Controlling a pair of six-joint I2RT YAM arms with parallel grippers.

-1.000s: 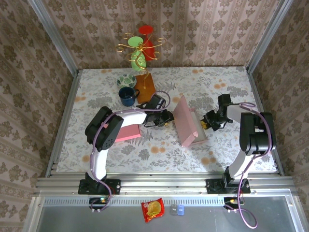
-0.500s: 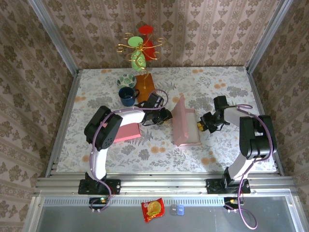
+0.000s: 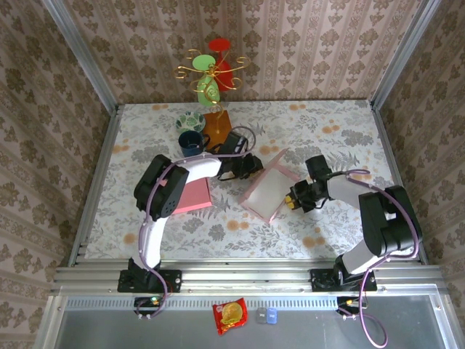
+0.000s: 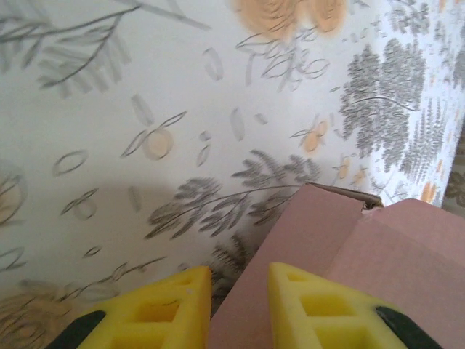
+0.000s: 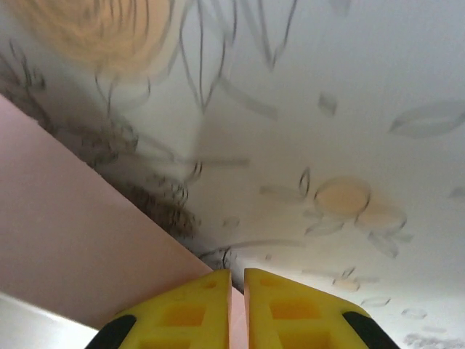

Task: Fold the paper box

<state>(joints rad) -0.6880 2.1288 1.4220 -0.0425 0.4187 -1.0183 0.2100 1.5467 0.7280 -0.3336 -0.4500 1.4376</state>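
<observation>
Two arms are meeting over the paper box (image 3: 263,190) at mid-table, seen from above, with the pink carton tipping up on one side between them. The left gripper (image 3: 254,166) is reaching its far-left edge and the right gripper (image 3: 293,198) its near-right edge.

The left wrist camera is adding detail. The left gripper (image 4: 238,270) is holding its yellow fingers (image 4: 167,309) narrowly apart, a pink wall of the paper box (image 4: 363,247) is filling the gap between them, and a raw brown corner edge is showing beyond. On the right wrist camera, the right gripper (image 5: 237,273) is pressing its fingers almost together on a thin pink sliver, with the paper box (image 5: 80,240) running off to the left.

The floral table (image 3: 327,131) is lying open to the far right and along the near side. The left is crowding up with a flat pink box (image 3: 192,196) just beside the left arm, and with a blue mug (image 3: 190,144), a patterned bowl (image 3: 190,120) and an orange stand (image 3: 217,129) behind it. Wallpapered walls are closing in three sides.
</observation>
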